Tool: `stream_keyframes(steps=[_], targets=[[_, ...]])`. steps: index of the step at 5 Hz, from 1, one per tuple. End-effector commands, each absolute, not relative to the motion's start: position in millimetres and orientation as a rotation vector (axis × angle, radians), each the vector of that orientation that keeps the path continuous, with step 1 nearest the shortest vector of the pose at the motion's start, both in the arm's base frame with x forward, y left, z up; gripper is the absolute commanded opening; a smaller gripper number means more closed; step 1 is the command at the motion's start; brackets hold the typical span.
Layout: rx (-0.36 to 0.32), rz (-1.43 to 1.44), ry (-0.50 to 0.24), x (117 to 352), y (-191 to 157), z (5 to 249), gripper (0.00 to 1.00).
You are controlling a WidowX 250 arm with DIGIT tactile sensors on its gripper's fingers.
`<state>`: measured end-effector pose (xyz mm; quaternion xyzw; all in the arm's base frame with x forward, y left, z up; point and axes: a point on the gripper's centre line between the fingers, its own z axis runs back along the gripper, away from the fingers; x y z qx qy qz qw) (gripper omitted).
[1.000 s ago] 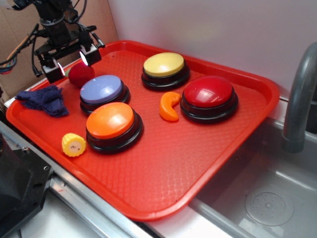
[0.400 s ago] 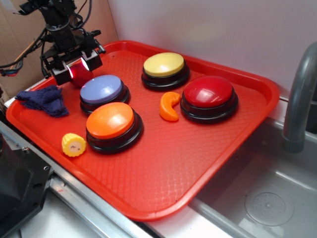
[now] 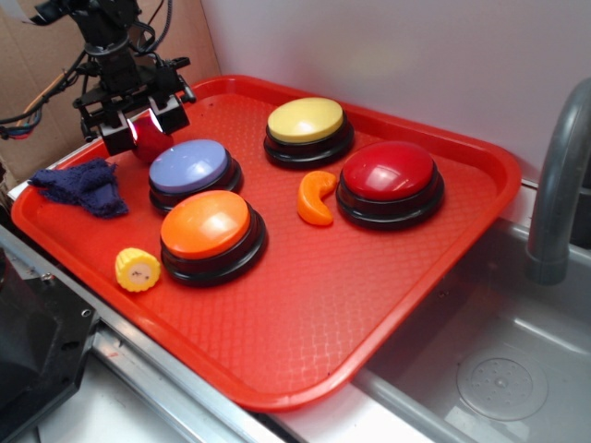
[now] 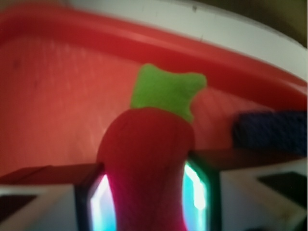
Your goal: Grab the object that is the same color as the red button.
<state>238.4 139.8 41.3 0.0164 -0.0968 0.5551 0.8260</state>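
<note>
The gripper (image 3: 140,126) clamps its fingers (image 4: 196,192) on the red toy (image 4: 147,163) over the tray (image 3: 388,305), left of the red button (image 3: 389,173).

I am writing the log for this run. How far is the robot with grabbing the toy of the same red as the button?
Done: the gripper has reached the dark-red toy, far from the red button. In hand: the wrist view shows the toy between both fingers; contact looks likely, not certain. Left: confirming the grip and lifting it off the tray.

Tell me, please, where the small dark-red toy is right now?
In the exterior view the dark-red toy sits between the gripper fingers at the tray's far-left corner, just behind the purple button.
</note>
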Motion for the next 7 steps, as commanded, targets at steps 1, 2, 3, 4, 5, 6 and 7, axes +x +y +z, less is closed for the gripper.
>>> stream_keyframes(steps=[1,2,3,4,5,6,7], targets=[[0.058,0.984,-0.262,225.4,128.1,108.6,0.00],[0.051,0.826,-0.238,220.5,108.1,124.5,0.00],[0.046,0.694,-0.216,212.2,89.9,137.1,0.00],[0.001,0.540,-0.206,202.1,63.1,145.0,0.00],[-0.017,0.414,-0.180,189.3,37.3,147.3,0.00],[-0.045,0.328,-0.172,176.9,17.0,146.8,0.00],[-0.059,0.308,-0.166,167.8,3.5,143.8,0.00]])
